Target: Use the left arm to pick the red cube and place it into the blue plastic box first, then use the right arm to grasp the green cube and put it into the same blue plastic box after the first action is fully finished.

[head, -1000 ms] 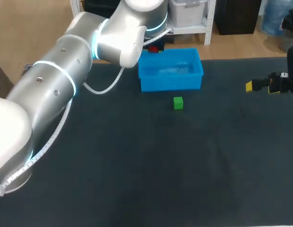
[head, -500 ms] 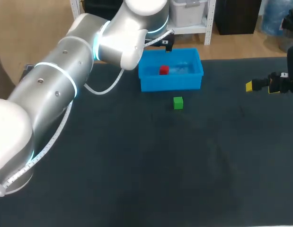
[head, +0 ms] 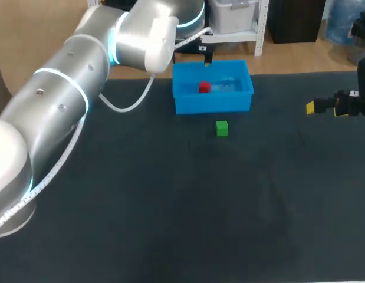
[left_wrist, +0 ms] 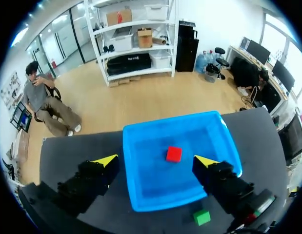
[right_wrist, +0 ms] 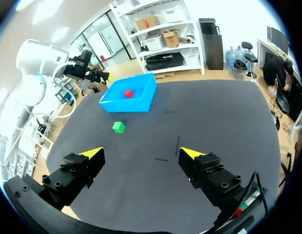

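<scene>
The red cube [head: 204, 87] [left_wrist: 174, 154] [right_wrist: 128, 93] lies inside the blue plastic box [head: 185, 94] [left_wrist: 141, 180] [right_wrist: 141, 101] at the table's far middle. My left gripper [left_wrist: 156, 160] hangs open above the box, with the cube down below the gap between its fingers and nothing held. In the head view only a dark fingertip [head: 207, 55] of it shows over the box's far rim. The green cube [head: 222, 128] [left_wrist: 202, 217] [right_wrist: 118, 127] sits on the dark table just in front of the box. My right gripper [head: 315, 107] [right_wrist: 141, 153] is open at the table's right side, far from both cubes.
The dark table [head: 188, 206] stretches wide in front of the box and the green cube. My left arm [head: 82, 76] spans the left side of the table up to the box.
The left gripper opened and let the red cube drop into the blue box, then rose and drew back a little. The right arm stayed still.
</scene>
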`<state>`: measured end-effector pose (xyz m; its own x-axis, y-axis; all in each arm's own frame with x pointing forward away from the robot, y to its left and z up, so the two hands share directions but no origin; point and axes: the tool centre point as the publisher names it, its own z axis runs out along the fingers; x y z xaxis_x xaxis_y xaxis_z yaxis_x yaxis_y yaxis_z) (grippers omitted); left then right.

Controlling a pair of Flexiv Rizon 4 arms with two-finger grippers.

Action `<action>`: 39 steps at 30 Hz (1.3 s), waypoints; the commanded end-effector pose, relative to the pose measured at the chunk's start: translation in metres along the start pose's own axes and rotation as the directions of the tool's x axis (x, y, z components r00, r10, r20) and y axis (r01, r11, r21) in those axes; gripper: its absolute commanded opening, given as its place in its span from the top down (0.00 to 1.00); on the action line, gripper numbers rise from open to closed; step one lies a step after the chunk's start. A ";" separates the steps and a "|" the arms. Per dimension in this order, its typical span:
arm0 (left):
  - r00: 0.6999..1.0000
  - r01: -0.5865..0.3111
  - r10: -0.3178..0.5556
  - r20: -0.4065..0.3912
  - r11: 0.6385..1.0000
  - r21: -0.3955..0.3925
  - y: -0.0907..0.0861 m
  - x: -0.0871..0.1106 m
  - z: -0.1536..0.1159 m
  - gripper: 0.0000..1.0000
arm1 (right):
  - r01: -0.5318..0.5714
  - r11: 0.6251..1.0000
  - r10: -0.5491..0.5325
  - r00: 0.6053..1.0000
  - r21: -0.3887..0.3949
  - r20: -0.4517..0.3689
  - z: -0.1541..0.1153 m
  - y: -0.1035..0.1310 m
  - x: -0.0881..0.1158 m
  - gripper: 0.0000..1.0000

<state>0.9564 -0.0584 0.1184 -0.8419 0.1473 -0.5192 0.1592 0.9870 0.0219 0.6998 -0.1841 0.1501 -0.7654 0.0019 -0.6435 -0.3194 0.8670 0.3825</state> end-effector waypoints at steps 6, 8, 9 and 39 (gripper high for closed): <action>0.973 0.006 -0.002 -0.230 1.000 0.017 0.006 0.015 -0.031 0.00 | 0.001 1.000 -0.001 1.000 -0.001 -0.001 0.000 0.000 0.000 0.00; 0.974 0.008 -0.003 -0.228 1.000 0.019 0.008 0.020 -0.035 0.00 | 0.001 1.000 -0.001 1.000 -0.001 -0.001 0.000 0.000 0.000 0.00; 0.974 0.008 -0.003 -0.227 1.000 0.020 0.008 0.022 -0.037 0.00 | 0.001 1.000 -0.001 1.000 -0.001 -0.001 0.000 0.000 0.000 0.00; 0.998 0.035 -0.024 -0.065 0.984 0.177 0.020 0.093 -0.092 0.00 | 0.001 1.000 -0.001 1.000 -0.001 -0.001 0.000 0.000 0.000 0.00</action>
<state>0.8620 -0.0308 0.1539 -0.9480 0.1715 -0.2681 0.2115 0.9690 -0.1280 0.6997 -0.1841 0.1501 -0.7654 0.0019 -0.6435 -0.3194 0.8670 0.3825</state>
